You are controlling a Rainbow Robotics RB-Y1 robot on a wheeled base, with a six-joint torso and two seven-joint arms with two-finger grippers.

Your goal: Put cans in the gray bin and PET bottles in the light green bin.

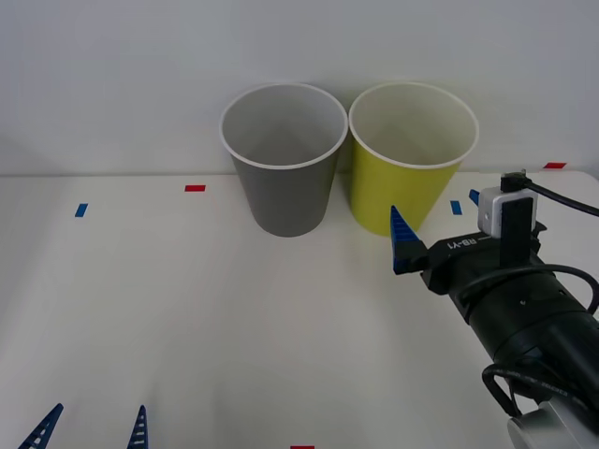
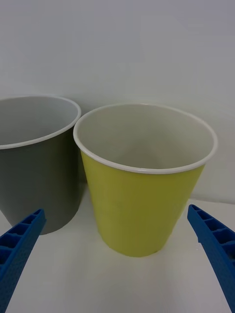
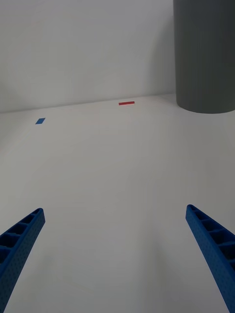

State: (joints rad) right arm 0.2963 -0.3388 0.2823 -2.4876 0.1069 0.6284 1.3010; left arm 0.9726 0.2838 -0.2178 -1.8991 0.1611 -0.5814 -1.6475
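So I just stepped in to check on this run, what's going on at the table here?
Nothing is being held right now. The right gripper hangs in front of the light green bin, fingers open and empty. The left gripper sits low at the near left of the table, also open. The gray bin stands beside the green one, touching or nearly so, at the far side by the wall.

Two bins stand on the surface (image 1: 187, 318): one gray bin (image 1: 284, 164) and one light green bin (image 1: 409, 159), the green one touching the gray bin's right side. Two tools are counted: the right tool (image 1: 416, 245) just in front of the light green bin, the left tool (image 1: 92, 428) well in front and left of the gray bin, each with two blue fingers spread apart. Tape marks: three red (image 1: 195, 188), two blue (image 1: 80, 210).
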